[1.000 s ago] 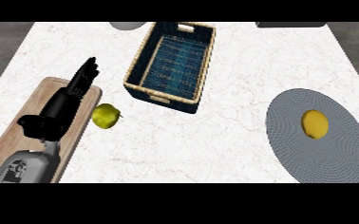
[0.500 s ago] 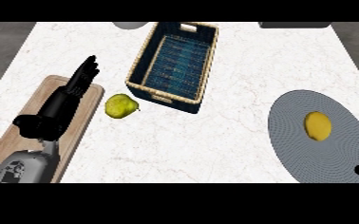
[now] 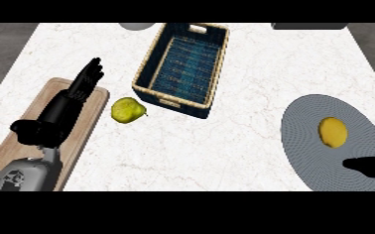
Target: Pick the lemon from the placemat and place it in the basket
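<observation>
Here the lemon (image 3: 333,132) lies on the placemat (image 3: 306,129), long axis near-to-far; left hand (image 3: 67,106) fingers (image 3: 91,73) straight.

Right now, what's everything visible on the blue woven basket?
The dark blue rectangular woven basket has a tan wicker rim, dark outer walls and a blue slatted floor. A handle slot shows in its far end wall, a tan patch on its near end wall. It stands upright on the white marble counter, long axis running away from the robot and skewed slightly, near end to the left. Nothing lies inside. A yellow-green pear-shaped fruit sits just off its near-left corner; contact cannot be told.
</observation>
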Controlling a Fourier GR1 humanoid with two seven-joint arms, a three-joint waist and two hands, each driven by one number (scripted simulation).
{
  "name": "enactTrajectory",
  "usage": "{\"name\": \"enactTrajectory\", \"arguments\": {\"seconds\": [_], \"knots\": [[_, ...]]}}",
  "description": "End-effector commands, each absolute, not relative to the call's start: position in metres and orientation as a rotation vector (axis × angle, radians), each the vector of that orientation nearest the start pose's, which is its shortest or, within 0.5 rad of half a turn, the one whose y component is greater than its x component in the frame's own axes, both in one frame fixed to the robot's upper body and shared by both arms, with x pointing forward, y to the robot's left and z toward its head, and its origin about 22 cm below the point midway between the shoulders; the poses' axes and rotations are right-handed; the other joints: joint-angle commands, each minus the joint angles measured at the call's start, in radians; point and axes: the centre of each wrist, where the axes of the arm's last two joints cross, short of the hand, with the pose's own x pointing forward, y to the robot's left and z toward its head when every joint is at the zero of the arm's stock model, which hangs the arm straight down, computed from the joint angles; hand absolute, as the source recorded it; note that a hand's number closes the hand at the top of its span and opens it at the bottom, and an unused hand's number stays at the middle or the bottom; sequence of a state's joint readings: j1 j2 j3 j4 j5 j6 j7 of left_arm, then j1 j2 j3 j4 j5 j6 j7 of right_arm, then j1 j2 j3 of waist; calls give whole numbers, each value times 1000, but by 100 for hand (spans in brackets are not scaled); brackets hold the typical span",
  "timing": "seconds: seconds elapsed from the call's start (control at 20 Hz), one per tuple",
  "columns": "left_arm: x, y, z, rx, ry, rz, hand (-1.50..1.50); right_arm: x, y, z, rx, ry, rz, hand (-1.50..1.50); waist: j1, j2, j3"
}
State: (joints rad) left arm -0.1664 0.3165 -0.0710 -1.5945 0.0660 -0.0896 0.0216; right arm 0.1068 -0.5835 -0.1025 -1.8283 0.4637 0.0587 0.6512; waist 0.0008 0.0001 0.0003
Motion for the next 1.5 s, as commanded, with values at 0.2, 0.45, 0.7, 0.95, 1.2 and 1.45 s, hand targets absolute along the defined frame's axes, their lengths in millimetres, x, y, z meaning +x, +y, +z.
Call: {"name": "enactTrajectory", "arguments": {"seconds": [0.2,0.45,0.7,0.95,1.2,1.45], "knots": [[283,268,56,44,-1682,-376,0,220,-342,83,-1005,-989,490,-150,-3,0,0],[279,270,55,45,-1688,-371,0,225,-340,96,-977,-1057,474,-150,-1,-1,0],[284,266,49,44,-1688,-382,0,215,-334,82,-984,-1028,490,-150,-4,0,0],[281,262,49,47,-1684,-378,0,228,-352,92,-1009,-952,517,-150,-2,0,0],[259,257,52,45,-1682,-373,0,223,-340,61,-1024,-942,536,-150,1,-1,0],[259,264,74,45,-1666,-381,0,244,-342,50,-1012,-906,549,-150,4,-1,0]]}}
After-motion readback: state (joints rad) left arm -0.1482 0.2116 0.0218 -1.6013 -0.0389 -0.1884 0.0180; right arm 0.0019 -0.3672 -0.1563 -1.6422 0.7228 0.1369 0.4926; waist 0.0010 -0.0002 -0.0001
